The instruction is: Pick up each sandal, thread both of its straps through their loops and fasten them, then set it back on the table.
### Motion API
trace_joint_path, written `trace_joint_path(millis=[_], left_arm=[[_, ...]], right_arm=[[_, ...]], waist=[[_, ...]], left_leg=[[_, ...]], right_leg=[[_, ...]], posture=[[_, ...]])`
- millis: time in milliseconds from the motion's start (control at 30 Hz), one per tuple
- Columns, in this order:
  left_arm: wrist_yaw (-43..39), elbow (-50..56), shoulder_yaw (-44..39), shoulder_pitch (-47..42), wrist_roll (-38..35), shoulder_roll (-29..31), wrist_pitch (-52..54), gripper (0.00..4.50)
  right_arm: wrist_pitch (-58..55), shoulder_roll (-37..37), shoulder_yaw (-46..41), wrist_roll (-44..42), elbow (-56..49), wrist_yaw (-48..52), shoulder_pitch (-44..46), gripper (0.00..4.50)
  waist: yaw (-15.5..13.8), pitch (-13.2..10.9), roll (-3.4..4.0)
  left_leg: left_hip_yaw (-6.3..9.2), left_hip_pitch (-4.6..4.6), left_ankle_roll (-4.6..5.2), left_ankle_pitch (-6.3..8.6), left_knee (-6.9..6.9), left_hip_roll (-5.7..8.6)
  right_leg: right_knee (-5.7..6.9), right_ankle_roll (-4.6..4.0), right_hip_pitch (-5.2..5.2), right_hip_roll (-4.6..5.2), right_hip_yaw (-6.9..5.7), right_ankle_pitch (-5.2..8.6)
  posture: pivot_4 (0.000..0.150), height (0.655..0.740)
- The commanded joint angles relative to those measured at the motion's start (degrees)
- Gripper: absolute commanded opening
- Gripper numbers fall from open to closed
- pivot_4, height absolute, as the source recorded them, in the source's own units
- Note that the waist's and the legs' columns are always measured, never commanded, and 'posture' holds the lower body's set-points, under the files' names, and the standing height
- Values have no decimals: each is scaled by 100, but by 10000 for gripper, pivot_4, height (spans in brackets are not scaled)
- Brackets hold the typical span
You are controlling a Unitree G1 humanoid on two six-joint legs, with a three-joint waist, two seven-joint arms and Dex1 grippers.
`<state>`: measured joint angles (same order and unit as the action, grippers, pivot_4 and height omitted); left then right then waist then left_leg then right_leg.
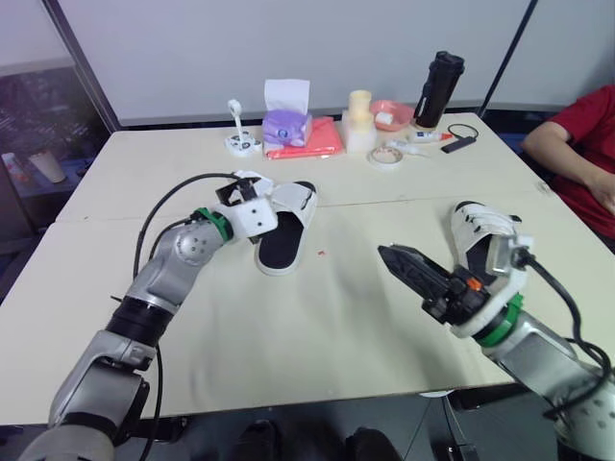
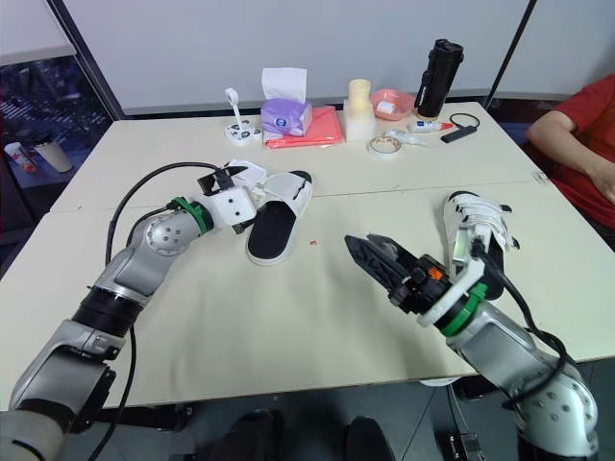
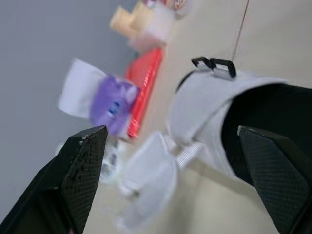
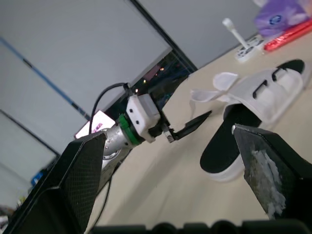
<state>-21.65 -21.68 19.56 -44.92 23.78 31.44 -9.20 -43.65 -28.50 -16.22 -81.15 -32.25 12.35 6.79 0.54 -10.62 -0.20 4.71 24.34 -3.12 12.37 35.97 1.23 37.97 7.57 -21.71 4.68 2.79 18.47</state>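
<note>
- Your bench point(image 1: 317, 327) is a matt, pale beige slab; a seam crosses it from side to side.
- The left sandal point(image 1: 284, 238) lies sole-down a little left of the bench's middle; its long axis runs near to far, leaning slightly right; the strapped front points away from you and the rounded heel points towards you; the footbed is smooth black, and the thick sole and wide bands are white.
- The right sandal point(image 1: 483, 233) rests on the right part of the bench, well apart from the first; its long axis also runs near to far; white bands cross its top; its near end is hidden behind your right wrist, so you cannot tell which end is the toe.
- Your right pincer point(image 2: 360, 244) hangs above bare bench between the two sandals; its tapered black fingers, cross-hatched on the inner faces, stand wide apart with nothing between them.
- Your left pincer point(image 3: 170, 130) sits at the left sandal's left side, aimed across its bands; its fingers are spread wide, clamping nothing; you cannot tell whether they touch the sandal.
- Two loose white strap flaps point(image 1: 252, 180) splay out to the left, unfastened.
- Small black loops point(image 3: 213, 64) stand on the sandal's band.
</note>
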Motion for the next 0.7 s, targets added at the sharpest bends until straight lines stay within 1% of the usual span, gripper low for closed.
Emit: trace_joint_path(millis=[33, 200, 467, 567, 700], left_arm=[[583, -673, 245, -419, 558, -237, -430, 44890], [1232, -1846, 571, -1051, 1147, -608, -623, 44890], [2330, -4375, 1042, -2290, 1718, -1457, -532, 44890], [2675, -5020, 1167, -2547, 1848, -1669, -404, 36516], [2929, -5329, 1182, -2655, 1867, -1767, -377, 16459]], right_arm=[[178, -9, 134, 346, 224, 167, 332, 45000], [199, 6, 178, 497, 306, 222, 450, 45000], [285, 184, 232, 629, 269, 48, 484, 45000], [340, 285, 262, 723, 234, -37, 434, 45000], [409, 383, 291, 779, 148, -119, 367, 45000]], waist=[[3, -2, -3], [16, -17, -29], [13, -25, -42], [16, -26, -45], [30, -27, -46]], left_leg=[[0, 2, 0, 0, 0, 0], [2, 17, 0, 0, 0, 0], [0, 19, 1, 0, 5, 3], [0, 19, 1, 0, 4, 3], [-1, 21, 1, 0, 2, 3]], right_leg=[[1, 0, -2, 0, 0, 0], [7, 1, -19, -1, -4, 0], [10, 3, -20, 0, -4, 1], [12, 4, -22, -1, -4, 1], [17, 5, -30, -1, -3, 2]], posture=[[1500, 7400], [1500, 7400], [1500, 7400], [1500, 7400], [1500, 7400]])
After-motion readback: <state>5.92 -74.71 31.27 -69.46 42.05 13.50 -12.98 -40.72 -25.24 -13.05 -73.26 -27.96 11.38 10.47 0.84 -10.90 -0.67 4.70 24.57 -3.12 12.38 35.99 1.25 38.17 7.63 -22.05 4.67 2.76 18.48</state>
